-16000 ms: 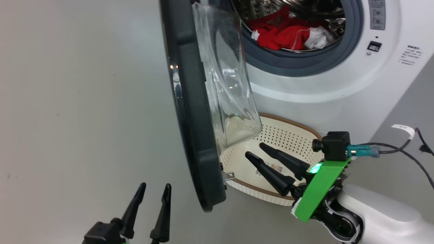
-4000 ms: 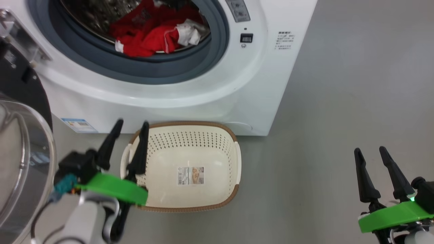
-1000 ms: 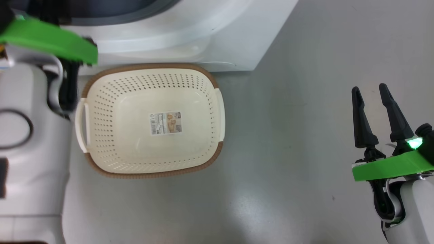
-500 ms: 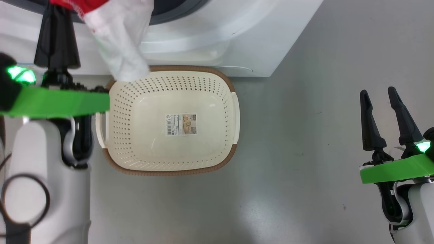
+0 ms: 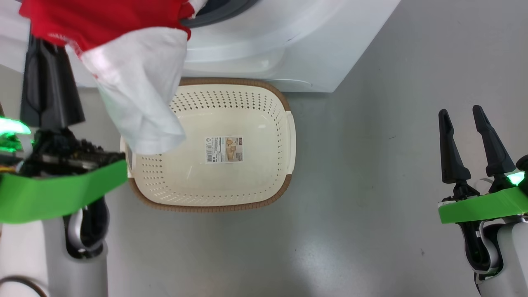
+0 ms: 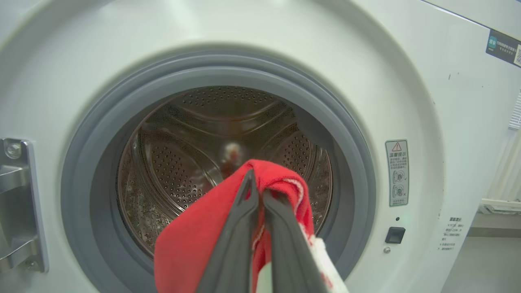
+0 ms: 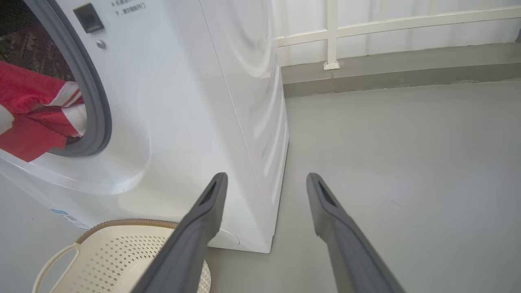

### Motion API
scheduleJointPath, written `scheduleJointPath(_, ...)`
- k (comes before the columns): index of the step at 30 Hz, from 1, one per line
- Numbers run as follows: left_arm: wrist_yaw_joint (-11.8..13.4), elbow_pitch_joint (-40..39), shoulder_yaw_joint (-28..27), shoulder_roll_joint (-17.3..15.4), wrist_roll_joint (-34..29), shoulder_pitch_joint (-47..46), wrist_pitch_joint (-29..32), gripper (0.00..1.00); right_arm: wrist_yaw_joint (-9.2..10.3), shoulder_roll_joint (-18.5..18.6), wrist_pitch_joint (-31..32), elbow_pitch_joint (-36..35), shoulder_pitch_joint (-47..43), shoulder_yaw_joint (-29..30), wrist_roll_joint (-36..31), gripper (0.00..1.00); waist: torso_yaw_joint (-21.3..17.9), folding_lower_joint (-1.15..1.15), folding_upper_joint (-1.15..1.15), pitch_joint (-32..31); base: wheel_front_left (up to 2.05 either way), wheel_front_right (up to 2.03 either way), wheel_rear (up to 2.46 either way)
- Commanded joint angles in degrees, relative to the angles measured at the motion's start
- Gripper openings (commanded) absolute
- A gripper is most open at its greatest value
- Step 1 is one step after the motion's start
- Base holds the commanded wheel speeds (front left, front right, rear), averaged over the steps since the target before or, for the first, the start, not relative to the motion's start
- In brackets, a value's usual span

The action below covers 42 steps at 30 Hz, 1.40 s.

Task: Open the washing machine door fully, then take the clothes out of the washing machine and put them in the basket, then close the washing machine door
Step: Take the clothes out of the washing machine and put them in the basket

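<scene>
My left gripper (image 6: 257, 183) is shut on the clothes (image 6: 191, 244), a red jersey bunch, just outside the washing machine (image 6: 407, 81) opening. Behind it the steel drum (image 6: 183, 162) looks bare. In the head view the clothes (image 5: 136, 82) hang red on top and white below, over the back left corner of the cream basket (image 5: 214, 208). The left fingers (image 5: 49, 90) rise into the cloth, which hides their tips. My right gripper (image 5: 466, 115) stands open over the floor, right of the basket. The washing machine door is out of view.
The basket (image 7: 122, 252) sits on the grey floor right against the machine's front (image 5: 268, 45). A metal door hinge bracket (image 6: 16, 195) is at the opening's left. A white railing (image 7: 366, 24) and a low kerb run behind the machine, with open floor to the right.
The left arm has drawn back from the drum with the clothes in its grip; they now hang over the basket's corner. The head camera shifted. The right gripper has moved lower and turned.
</scene>
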<state>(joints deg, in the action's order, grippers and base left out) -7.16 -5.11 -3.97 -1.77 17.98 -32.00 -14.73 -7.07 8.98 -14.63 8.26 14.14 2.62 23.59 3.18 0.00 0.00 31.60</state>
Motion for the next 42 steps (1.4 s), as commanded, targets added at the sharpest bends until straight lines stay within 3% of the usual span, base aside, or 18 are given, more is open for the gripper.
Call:
scheduleJointPath(1, -0.3, -1.9, -1.7, -1.3, -0.8, 1.8, -0.3, 0.0, -0.42, 0.6, -0.4, -1.5, -1.3, -1.2, -0.3, 1.0, 0.0, 0.0, 0.0, 0.2, 0.0, 0.0, 0.0)
scheduleJointPath(6, -0.3, 1.7, -1.1, -1.2, -0.2, 4.5, -0.3, 0.0, -0.42, 0.5, -0.4, -1.8, -0.9, -1.4, -0.3, 1.0, -0.2, 0.0, 0.0, 1.2, 0.0, 0.0, 0.0)
scheduleJointPath(17, -0.3, 18.6, 2.0, -1.1, -0.4, 3.4, -0.3, 0.0, -0.42, 0.2, -0.4, -2.7, 1.7, -1.8, -0.3, 1.0, -1.2, 0.0, 0.0, 7.0, 0.0, 0.0, 0.0)
scheduleJointPath(36, -0.3, 51.9, 6.2, -1.9, -2.3, -14.4, -0.3, 0.0, -0.42, -0.7, -0.4, -3.6, 4.6, -2.7, -0.4, 1.0, -3.2, 0.0, 0.0, 13.4, 0.0, 0.0, 0.0)
scheduleJointPath(42, -0.3, 58.7, 6.8, -3.2, -1.8, -19.9, -0.3, 0.0, -0.42, -0.8, -0.4, -3.7, 5.3, -3.2, -0.4, 1.0, -4.1, 0.0, 0.0, 14.5, 0.0, 0.0, 0.0)
